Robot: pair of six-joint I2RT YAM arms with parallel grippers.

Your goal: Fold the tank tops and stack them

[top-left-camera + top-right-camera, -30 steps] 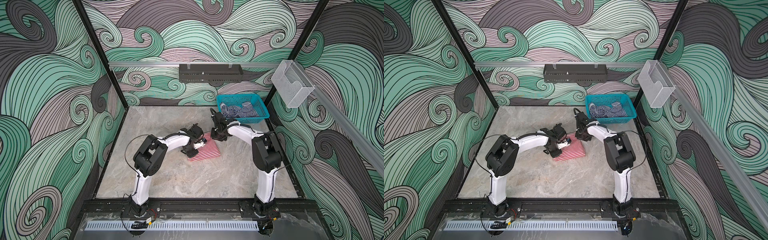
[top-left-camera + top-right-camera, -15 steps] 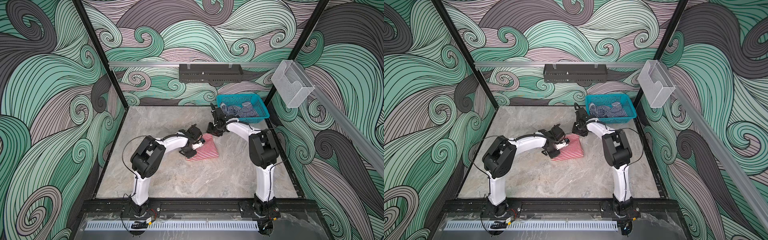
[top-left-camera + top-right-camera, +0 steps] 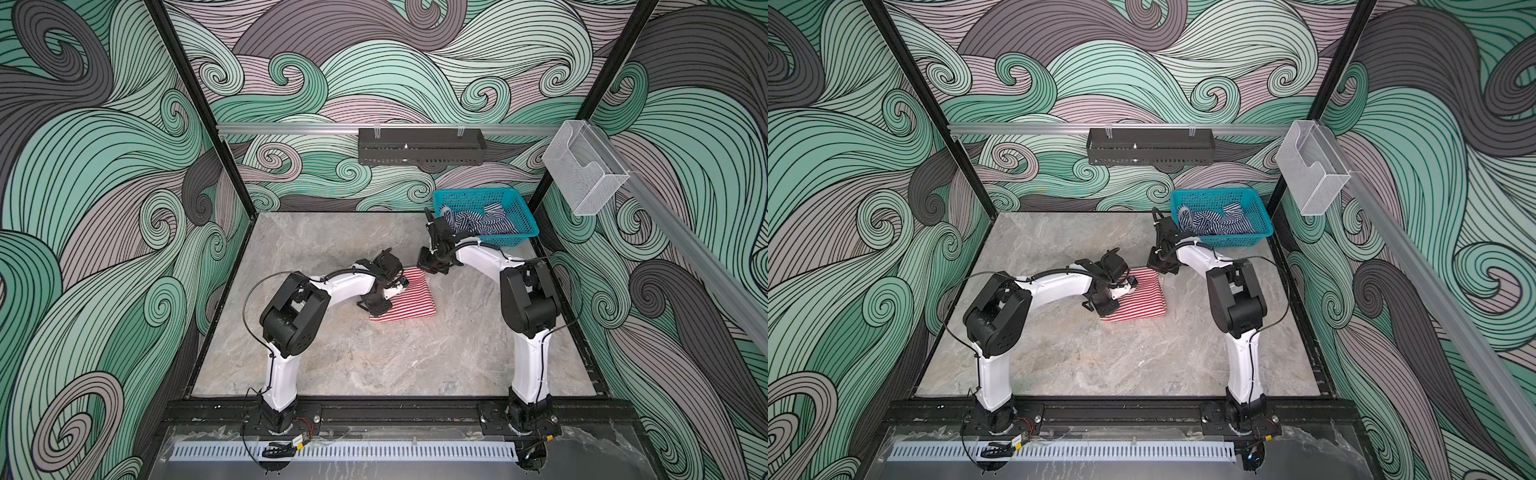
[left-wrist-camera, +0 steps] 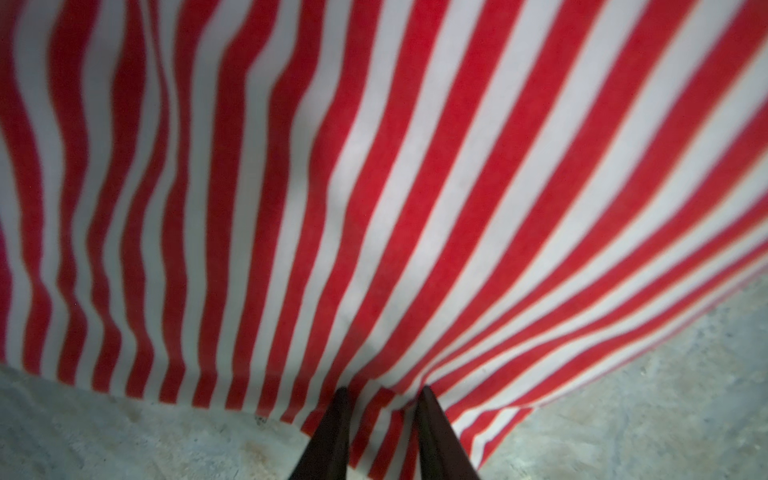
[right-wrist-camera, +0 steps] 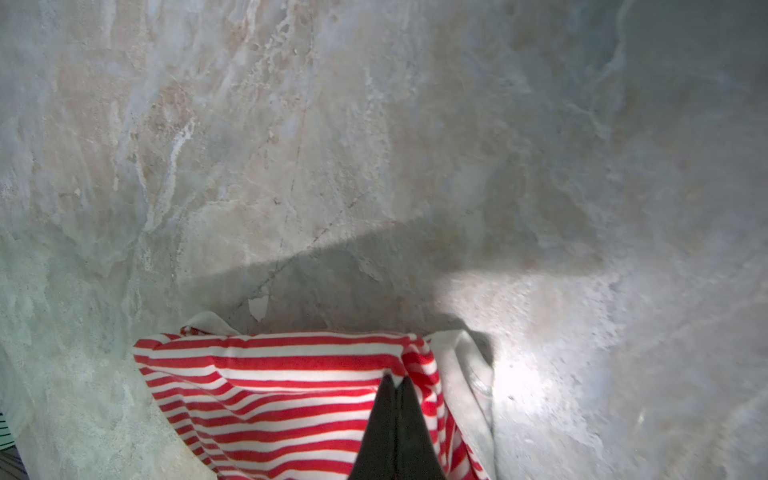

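- While my left pincer stands narrowly parted, with a fold of the red-and-white striped knit tank top nipped between its black fingers, I judge dragging to be the risk on this side. A sideways pull could rumple the bundle, since soft knit slides easily on the grey marbled tabletop.
- That top lies folded mid-table, with its left edge at the left pincer and its far right corner touching the right pincer.
- My right pincer is fully closed, its tips at the cloth's corner, and I cannot tell whether any fabric is caught. If none is, a lift would come up empty. If only one layer is caught, the fold could peel open.
- The navy-and-white striped tank top lies crumpled in the teal plastic mesh basket, near the right pincer and well apart from the left. I judge it is not yet folded.
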